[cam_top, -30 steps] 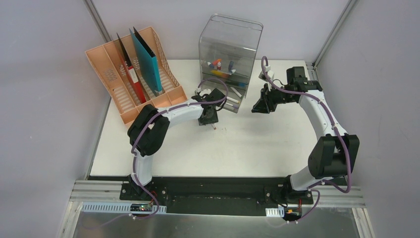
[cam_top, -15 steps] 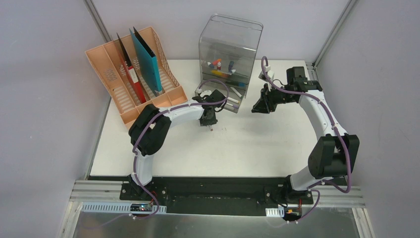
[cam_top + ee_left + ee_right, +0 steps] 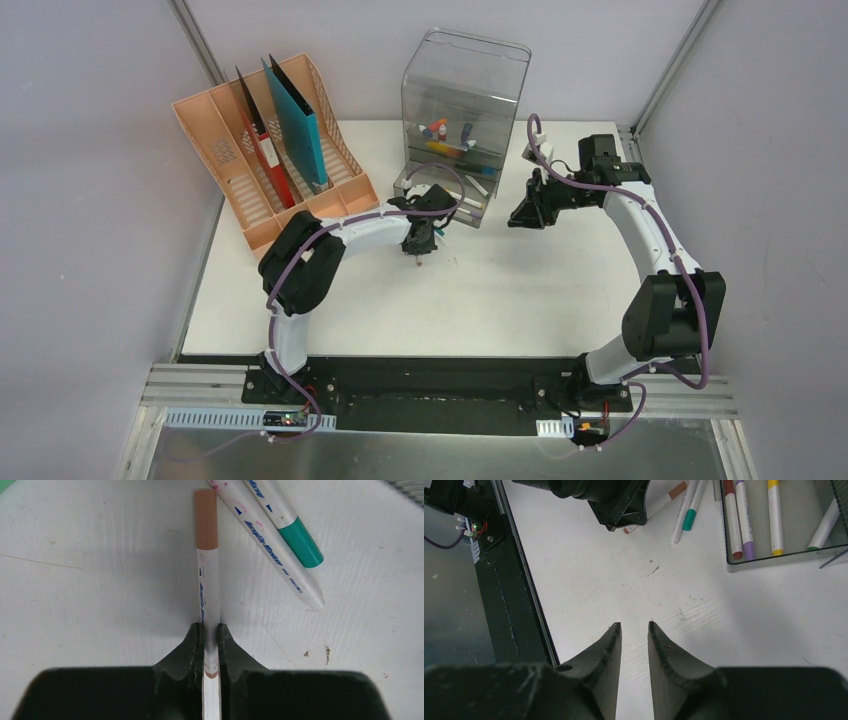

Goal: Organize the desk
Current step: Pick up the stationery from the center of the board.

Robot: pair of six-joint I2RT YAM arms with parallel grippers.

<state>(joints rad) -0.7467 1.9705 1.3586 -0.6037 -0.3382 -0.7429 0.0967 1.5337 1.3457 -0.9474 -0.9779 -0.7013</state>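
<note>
The table [image 3: 520,300] was a wide, flat white rectangle with a black rail along its near edge and aluminium framing. It sat under both arms and carried everything else. Up close, its matte surface showed fine ribbing, faint scratches and small dark specks.

The left hand [image 3: 210,630] was clenched on the brown-capped marker [image 3: 207,580], a slim white cylinder lying flat on the table. Its dark ridged fingers [image 3: 192,645] pinched the barrel near the tail, with the cap pointing away from them. Blue lettering ran along the barrel, too soft to read with certainty.

Just beside it lay 2 more white markers, side by side at an angle. One was a teal-capped marker [image 3: 285,525]; the other was a pink-smudged marker [image 3: 270,550] with similar blue print.

The right hand [image 3: 634,627] hovered over bare table, its tapered black fingers [image 3: 606,660] slightly parted and grasping nothing. Ahead of it, a clear drawer tray [image 3: 774,561] held markers with red, purple and yellow caps.

At the back stood a clear grey plastic box [image 3: 465,90] and a peach slotted rack [image 3: 215,150].
</note>
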